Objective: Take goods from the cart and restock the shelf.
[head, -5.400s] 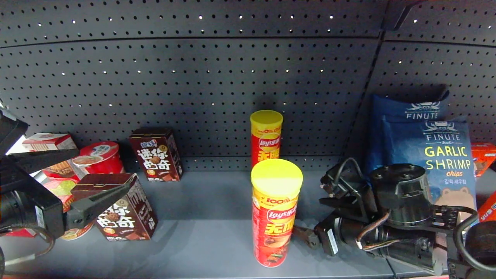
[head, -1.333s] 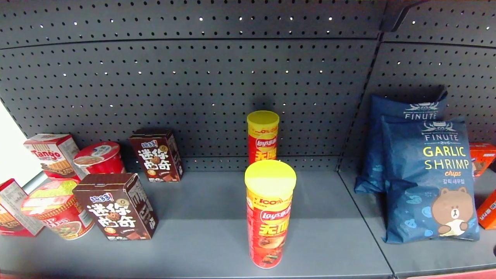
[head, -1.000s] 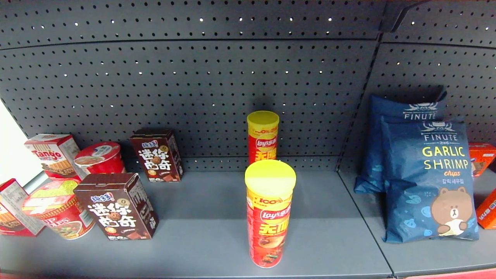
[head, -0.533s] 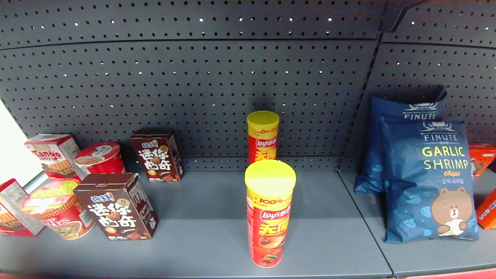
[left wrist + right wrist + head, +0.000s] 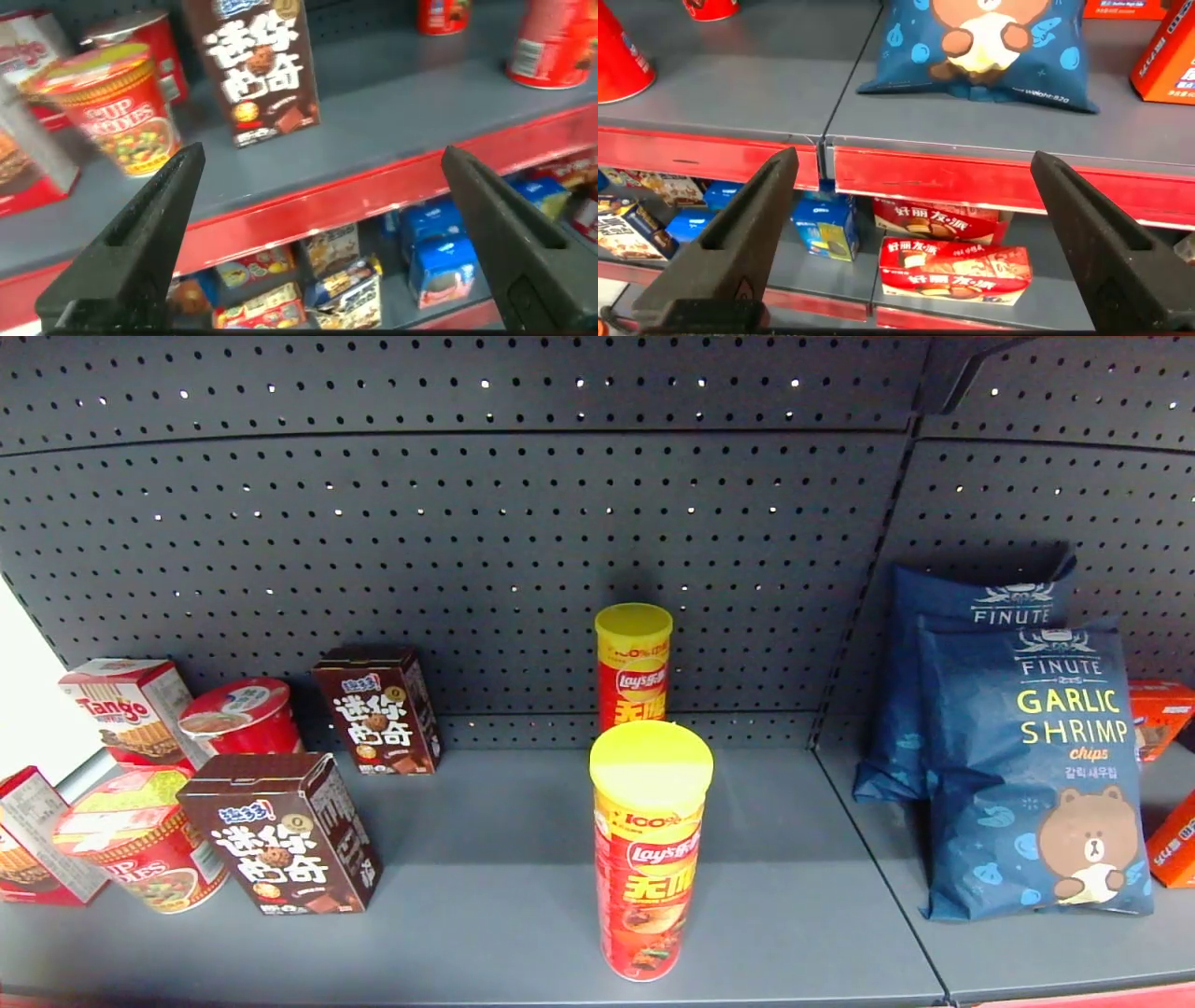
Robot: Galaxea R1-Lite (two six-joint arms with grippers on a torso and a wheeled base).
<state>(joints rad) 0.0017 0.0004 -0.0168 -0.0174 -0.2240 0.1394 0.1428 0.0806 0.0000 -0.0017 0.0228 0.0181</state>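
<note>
Cardboard, tube and foil along the grey shelf (image 5: 504, 896); both sets of jaws spread wide, holding nothing.
left gripper (image 5: 322, 154) before the shelf lip; cup (image 5: 140, 840) at far left, likely light and thin-walled, for a hold round the middle; box (image 5: 280, 831) beside it, stiff, flat sides for a square pinch; front can (image 5: 651, 849) upright mid-shelf, rear can (image 5: 634, 663) behind, likely rigid yet slick and tippy, so low on the barrel; bags (image 5: 1027, 765) at right, soft, crushable, by the top seam; right gripper (image 5: 915, 157) before the lip near them.

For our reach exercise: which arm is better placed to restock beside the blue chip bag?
Probably right: the right end effector, open, faces the blue chip bag; the left end effector faces the cup noodles.
</note>
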